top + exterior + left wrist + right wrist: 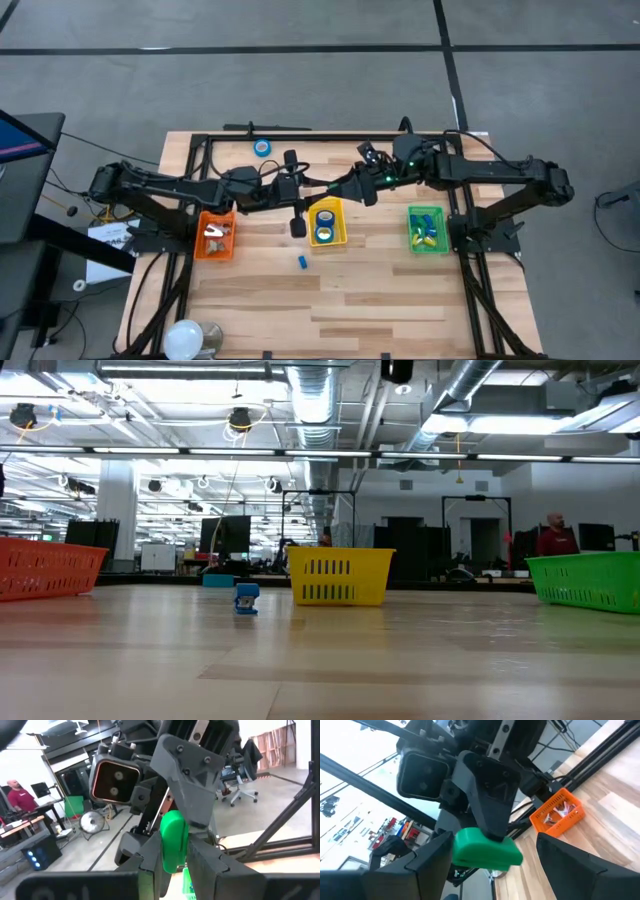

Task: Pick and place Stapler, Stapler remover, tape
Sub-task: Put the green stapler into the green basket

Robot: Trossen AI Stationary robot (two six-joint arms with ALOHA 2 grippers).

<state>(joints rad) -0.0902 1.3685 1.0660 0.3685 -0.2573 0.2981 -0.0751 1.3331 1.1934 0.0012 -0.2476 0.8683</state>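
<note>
Handover above the yellow bin (342, 228), centre frame.
My left end effector (172, 857) is clamped on the green stapler (173, 837); my right end effector (495, 870) is open around it. Tape (324, 226) lies in the bin.

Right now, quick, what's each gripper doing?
Left gripper: closed on the green stapler.
Right gripper: open, with the stapler between its fingers.

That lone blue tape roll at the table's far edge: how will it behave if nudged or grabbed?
The blue tape roll lies flat, hole up, so a nudge would probably slide it, not roll it. A small ring looks light and likely stiff. Tipped onto its edge, it could roll off the wooden table.
</note>
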